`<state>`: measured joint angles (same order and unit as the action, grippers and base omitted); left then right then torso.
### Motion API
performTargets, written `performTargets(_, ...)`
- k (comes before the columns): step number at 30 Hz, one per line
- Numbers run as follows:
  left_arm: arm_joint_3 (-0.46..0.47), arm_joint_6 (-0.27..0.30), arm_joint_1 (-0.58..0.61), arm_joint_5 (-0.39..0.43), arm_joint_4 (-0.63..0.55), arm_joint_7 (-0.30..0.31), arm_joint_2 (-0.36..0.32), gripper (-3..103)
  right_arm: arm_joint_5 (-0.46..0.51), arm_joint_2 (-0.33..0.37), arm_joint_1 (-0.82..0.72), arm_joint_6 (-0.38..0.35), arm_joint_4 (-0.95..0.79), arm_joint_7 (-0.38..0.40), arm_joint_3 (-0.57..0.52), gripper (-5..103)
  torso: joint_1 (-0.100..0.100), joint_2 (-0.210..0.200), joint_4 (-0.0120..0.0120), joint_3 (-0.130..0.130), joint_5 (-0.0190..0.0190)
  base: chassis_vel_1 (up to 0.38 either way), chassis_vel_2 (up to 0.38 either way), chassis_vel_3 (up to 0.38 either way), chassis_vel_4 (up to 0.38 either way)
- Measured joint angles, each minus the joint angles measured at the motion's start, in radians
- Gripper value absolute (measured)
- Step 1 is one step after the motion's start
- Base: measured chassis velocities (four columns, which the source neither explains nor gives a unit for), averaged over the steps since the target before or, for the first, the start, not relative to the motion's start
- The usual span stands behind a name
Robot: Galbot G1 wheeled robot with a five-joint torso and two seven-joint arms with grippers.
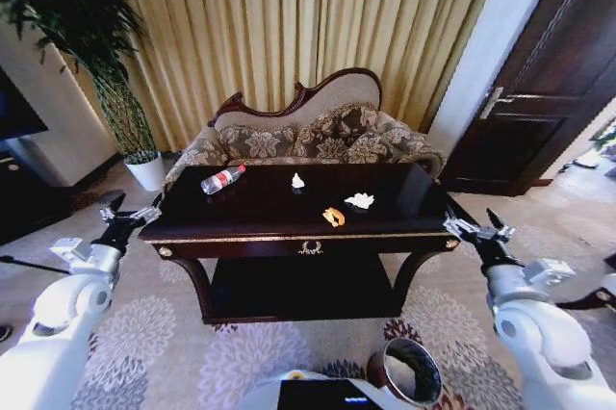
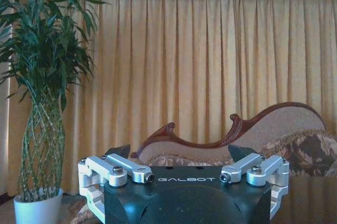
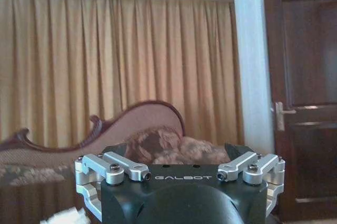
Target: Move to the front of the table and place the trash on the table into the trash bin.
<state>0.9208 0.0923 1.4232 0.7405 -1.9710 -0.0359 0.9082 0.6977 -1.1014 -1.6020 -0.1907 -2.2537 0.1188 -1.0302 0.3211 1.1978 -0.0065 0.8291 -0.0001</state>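
Trash bin (image 1: 412, 371) sits on the carpet right below me, near my right side, in front of the table (image 1: 298, 237). On the table: bottle (image 1: 222, 179) lying at back left, white paper bit (image 1: 297, 181) mid-back, crumpled paper (image 1: 361, 200) and orange scrap (image 1: 334, 217) right of centre. Left gripper (image 1: 128, 213) off the table's left corner, fingers open, empty. Right gripper (image 1: 474, 227) off the right corner, fingers open, empty. Sofa (image 1: 308, 136) behind the table.

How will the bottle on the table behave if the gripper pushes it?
The bottle lies on its side on the glossy table, so it will probably roll or slide. It looks clear and empty, so likely light and easy to squash.
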Motion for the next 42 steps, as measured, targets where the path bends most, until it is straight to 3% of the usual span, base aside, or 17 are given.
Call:
performTargets(6, 0.009, 0.023, -0.003, 0.02, -0.029, 0.017, -0.011, 100, 0.064, 0.058, 0.037, -0.044, -0.022, 0.0, -0.002, 100, -0.001, 0.001, 0.0, 0.0, 0.0002, 0.0, 0.0, 0.0, 0.0)
performTargets(12, 0.009, 0.086, -0.019, 0.037, -0.062, 0.042, -0.008, 100, 0.155, 0.147, 0.158, -0.147, 0.039, 0.0, 0.045, 100, -0.001, 0.0, -0.0002, 0.0, 0.0003, 0.0, 0.0, 0.0, 0.0)
performTargets(19, 0.009, 0.11, -0.016, 0.025, -0.08, 0.065, 0.003, 100, 0.275, 0.242, 0.327, -0.273, 0.125, 0.0, 0.111, 100, 0.0, 0.0, 0.0, 0.0, -0.0001, 0.0, 0.0, 0.0, 0.0)
performTargets(24, 0.027, 0.151, 0.008, 0.024, -0.123, 0.087, -0.01, 100, 0.319, 0.263, 0.383, -0.345, 0.156, 0.0, 0.145, 100, 0.0, 0.0, 0.0002, 0.0, 0.0007, 0.0, 0.0, 0.0, 0.0)
performTargets(31, 0.016, 0.249, 0.001, 0.015, -0.18, 0.162, 0.05, 100, 0.34, 0.273, 0.382, -0.382, 0.123, 0.0, 0.151, 100, 0.0, 0.0, -0.0003, 0.0, 0.0002, 0.0, 0.0, 0.0, 0.0)
performTargets(36, 0.035, 0.259, 0.021, 0.01, -0.206, 0.157, 0.07, 100, 0.331, 0.274, 0.39, -0.4, 0.108, 0.0, 0.155, 100, 0.0, 0.0, -0.0001, 0.0, 0.0003, 0.0, 0.0, 0.0, 0.0)
performTargets(42, 0.022, 0.233, 0.013, -0.034, -0.199, 0.14, 0.091, 100, 0.212, 0.222, 0.527, -0.416, 0.211, 0.0, 0.304, 100, 0.0, 0.0, 0.0002, 0.0, -0.0001, 0.0, 0.0, 0.0, 0.0)
